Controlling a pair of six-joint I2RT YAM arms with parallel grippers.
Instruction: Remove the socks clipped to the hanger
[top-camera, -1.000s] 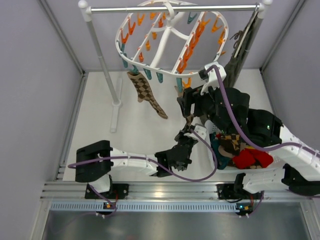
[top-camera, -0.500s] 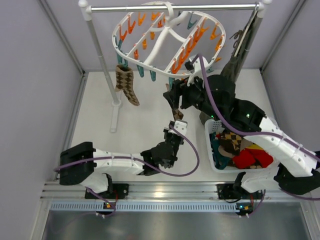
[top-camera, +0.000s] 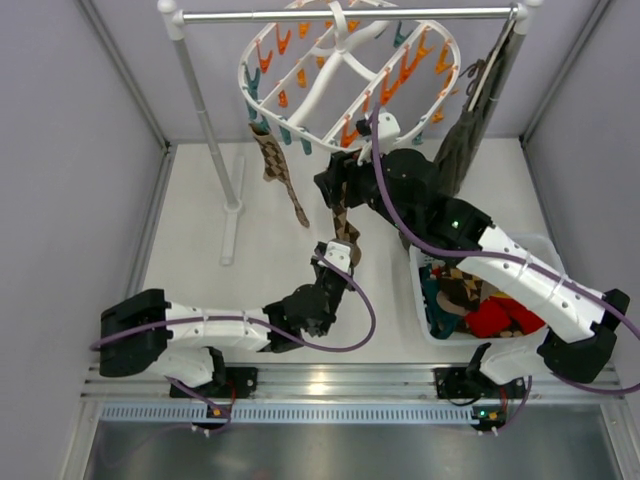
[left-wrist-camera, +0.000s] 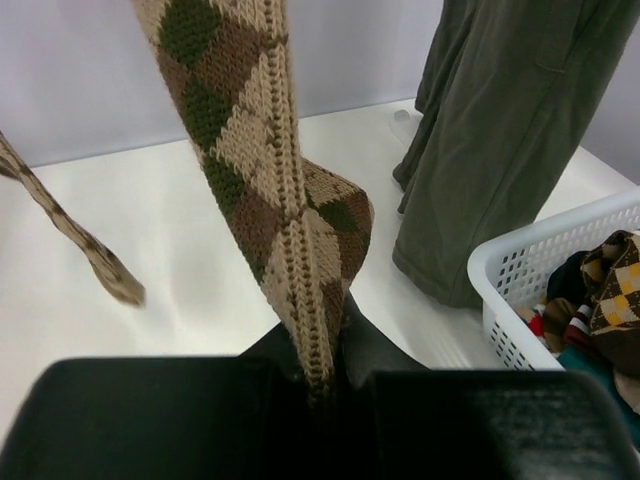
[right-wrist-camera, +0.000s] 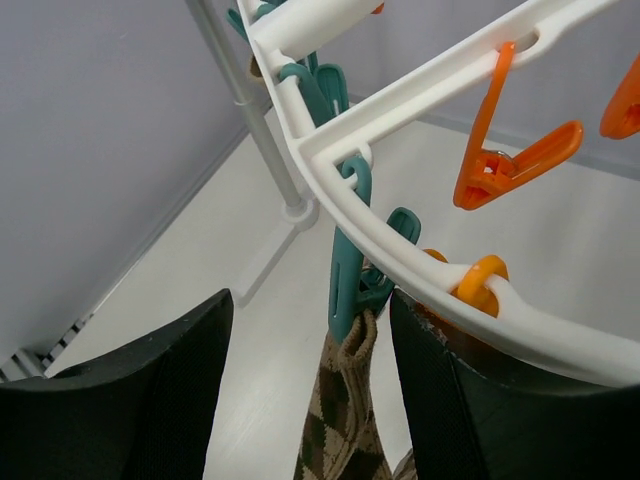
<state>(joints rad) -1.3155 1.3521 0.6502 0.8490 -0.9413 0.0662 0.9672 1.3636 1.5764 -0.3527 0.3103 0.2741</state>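
Note:
The white oval hanger (top-camera: 345, 75) hangs from the rail, with orange and teal clips. A brown argyle sock (top-camera: 343, 222) hangs from a teal clip (right-wrist-camera: 345, 285) at its near rim. My left gripper (top-camera: 333, 262) is shut on that sock's lower end (left-wrist-camera: 265, 190), which runs up taut from the jaws (left-wrist-camera: 320, 375). My right gripper (right-wrist-camera: 315, 385) is open, with one finger (right-wrist-camera: 130, 400) on each side of the teal clip and the sock's cuff (right-wrist-camera: 350, 420), not touching them. A second argyle sock (top-camera: 280, 175) hangs from the hanger's left side and also shows in the left wrist view (left-wrist-camera: 75, 240).
A white basket (top-camera: 547, 247) at the right holds removed socks and red and teal clothes; its corner shows in the left wrist view (left-wrist-camera: 500, 275). A long olive garment (left-wrist-camera: 500, 150) hangs at the back right. The metal rail's left post (top-camera: 210, 130) stands on the table.
My right gripper has moved down and left to the hanger's near rim, around the teal clip. My left gripper has followed left with the sock. The hanger and left sock have swung.

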